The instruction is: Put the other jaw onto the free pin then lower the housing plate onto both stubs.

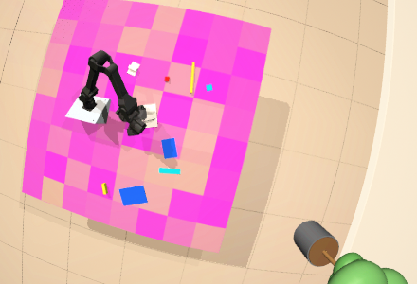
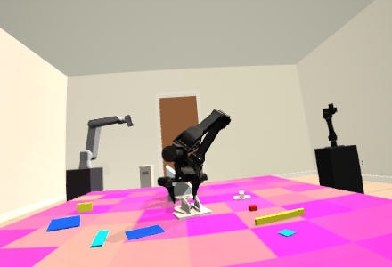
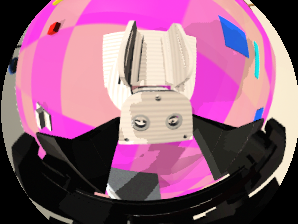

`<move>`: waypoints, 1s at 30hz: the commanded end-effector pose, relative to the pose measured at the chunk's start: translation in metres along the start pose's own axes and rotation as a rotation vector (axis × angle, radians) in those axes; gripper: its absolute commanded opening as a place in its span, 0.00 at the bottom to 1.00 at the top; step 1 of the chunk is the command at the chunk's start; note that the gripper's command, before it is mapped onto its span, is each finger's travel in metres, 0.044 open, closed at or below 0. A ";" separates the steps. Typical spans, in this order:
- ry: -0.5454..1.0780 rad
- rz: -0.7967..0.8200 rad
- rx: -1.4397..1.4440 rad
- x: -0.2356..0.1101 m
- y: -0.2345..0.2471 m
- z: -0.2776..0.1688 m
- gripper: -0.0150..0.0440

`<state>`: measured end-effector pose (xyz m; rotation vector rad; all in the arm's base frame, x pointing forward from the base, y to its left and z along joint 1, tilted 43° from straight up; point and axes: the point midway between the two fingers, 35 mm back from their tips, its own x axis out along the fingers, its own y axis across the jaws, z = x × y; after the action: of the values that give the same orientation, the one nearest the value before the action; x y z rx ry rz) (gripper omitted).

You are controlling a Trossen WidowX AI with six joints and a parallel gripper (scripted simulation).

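In the wrist view my gripper (image 3: pixel 154 119) (image 2: pixel 183 196) is shut on the pale housing plate (image 3: pixel 156 107), one finger at each side. The plate lies over the near part of the gripper base (image 3: pixel 155 40) (image 1: pixel 152 122) (image 2: pixel 191 214). Pale round ends show in its two holes, but I cannot tell whether it is fully down. The left jaw (image 3: pixel 131 57) and the right jaw (image 3: pixel 181 60) stand apart, roughly parallel, beyond the plate. Their gear teeth and the pins are hidden under it. In the top view the arm hides the plate and fingertips.
A small white part (image 1: pixel 134 68) (image 2: pixel 241 196) (image 3: pixel 43 116) and a red block (image 1: pixel 167 79) (image 2: pixel 253 207) (image 3: pixel 54 28) lie to one side, with a long yellow bar (image 1: pixel 192 78) (image 2: pixel 280 216). A blue plate (image 1: pixel 169 148) (image 2: pixel 144 232) and a cyan strip (image 1: pixel 170 171) (image 2: pixel 99 238) lie on the other.
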<state>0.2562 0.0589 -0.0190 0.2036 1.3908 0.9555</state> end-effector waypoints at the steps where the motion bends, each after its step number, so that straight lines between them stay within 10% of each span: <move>1: 0.000 0.008 0.008 0.007 0.002 -0.002 0.85; 30: 0.000 0.008 0.014 0.012 0.002 -0.002 0.85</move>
<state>0.2523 0.0664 -0.0269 0.2117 1.3980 0.9542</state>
